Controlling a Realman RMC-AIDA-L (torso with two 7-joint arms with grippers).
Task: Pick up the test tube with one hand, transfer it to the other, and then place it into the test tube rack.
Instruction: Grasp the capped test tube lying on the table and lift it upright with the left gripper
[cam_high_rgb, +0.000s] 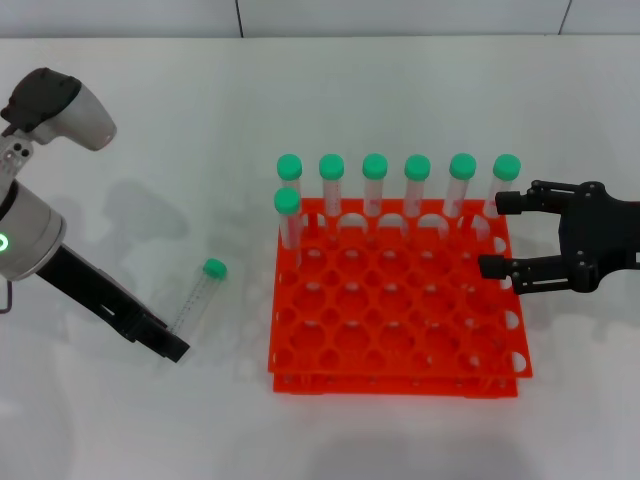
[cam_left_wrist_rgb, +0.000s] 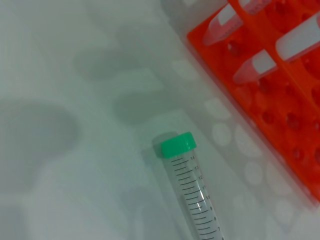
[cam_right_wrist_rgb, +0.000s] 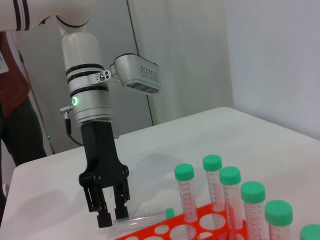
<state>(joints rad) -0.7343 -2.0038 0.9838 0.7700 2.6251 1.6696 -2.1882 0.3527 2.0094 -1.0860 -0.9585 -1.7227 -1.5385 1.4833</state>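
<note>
1. Head view: test tube flat on the white table, green cap away from the robot, well apart from the orange test tube rack and to the left of it; lying clear like this, open to a grasp from above with no rack wall in the way.
2. Left gripper down low at the tube's bottom end, arm slanted toward it, probably so the fingers can straddle the clear barrel and leave the capped end free for the handover.
3. Right wrist view: left gripper upright over the table, fingers parted by a narrow gap, tips at or just above the surface, the tube beside or between them; contact not certain, nothing lifted, so judged open and empty.
4. Left wrist view: tube close below, graduation marks plain, rack corner off to one side; no fingers visible here.
5. Right gripper held over the rack's right edge near the back row of six standing capped tubes, jaws spread wide and holding nothing, likely waiting there to receive the tube close to the free holes.
</note>
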